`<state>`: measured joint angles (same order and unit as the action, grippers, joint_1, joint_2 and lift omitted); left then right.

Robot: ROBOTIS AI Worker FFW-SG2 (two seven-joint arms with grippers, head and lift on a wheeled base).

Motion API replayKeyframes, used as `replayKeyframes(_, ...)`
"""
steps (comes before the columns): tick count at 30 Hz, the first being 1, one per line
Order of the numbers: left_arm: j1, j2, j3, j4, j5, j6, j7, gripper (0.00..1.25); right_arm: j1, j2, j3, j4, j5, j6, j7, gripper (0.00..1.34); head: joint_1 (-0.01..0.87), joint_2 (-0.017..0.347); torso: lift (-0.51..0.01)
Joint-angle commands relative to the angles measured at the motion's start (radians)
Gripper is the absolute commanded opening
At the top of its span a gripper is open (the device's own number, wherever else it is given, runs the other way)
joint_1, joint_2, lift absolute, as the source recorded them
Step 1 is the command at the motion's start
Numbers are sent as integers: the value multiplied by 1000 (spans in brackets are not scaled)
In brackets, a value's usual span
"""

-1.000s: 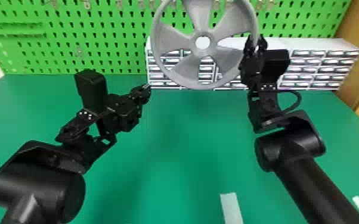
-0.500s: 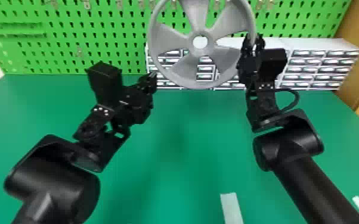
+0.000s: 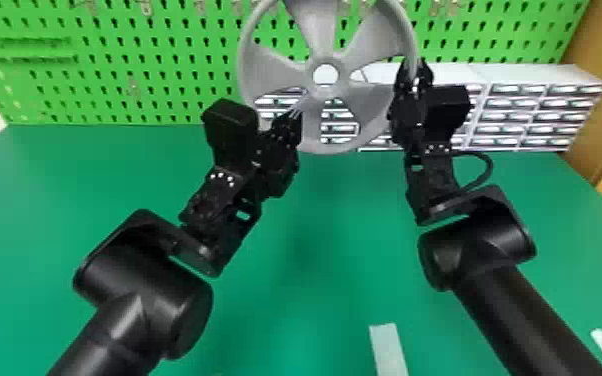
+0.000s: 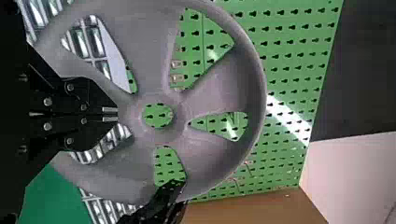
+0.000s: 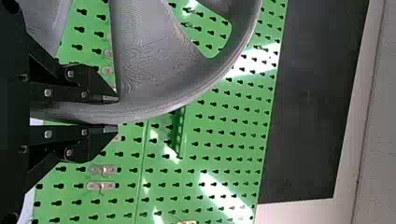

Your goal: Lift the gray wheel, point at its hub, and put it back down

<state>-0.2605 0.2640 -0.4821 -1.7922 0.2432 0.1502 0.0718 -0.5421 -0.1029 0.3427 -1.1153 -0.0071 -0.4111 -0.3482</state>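
Observation:
The gray wheel (image 3: 317,30) is held upright above the green table, its face toward me. My right gripper (image 3: 415,75) is shut on its rim at the right side; in the right wrist view the rim lies between the fingertips of the right gripper (image 5: 112,114). My left gripper (image 3: 296,111) is at the wheel's lower left, its tips toward the hub. From the left wrist view, the left gripper (image 4: 112,114) has its fingers together, holding nothing, close to the hub (image 4: 180,116). Whether the tips touch the wheel I cannot tell.
Behind the wheel stand a green pegboard (image 3: 130,75) and a row of white drawer units (image 3: 535,117) at the table's back. Two pale strips lie on the green table (image 3: 315,300), near its front and right.
The left arm has moved right and a little forward, bringing its gripper from beside the wheel to in front of its lower left part. Wheel and right arm have shifted slightly left.

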Motion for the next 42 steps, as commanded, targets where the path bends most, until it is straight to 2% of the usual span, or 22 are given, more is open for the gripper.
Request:
replayKeyframes(1, -42, 0, -26, 30, 7, -17, 10, 28, 1, 0, 16, 0, -5, -2, 0, 9, 692, 48, -88)
replayKeyframes(23, -118, -11, -47, 136, 8, -55, 22, 28, 5, -1, 71, -6, -8, -14, 0, 9, 692, 48, -88)
replayKeyframes(42, -128, -16, -16, 168, -32, -66, 28, 28, 14, -3, 90, -14, -8, -18, 0, 9, 692, 48, -88)
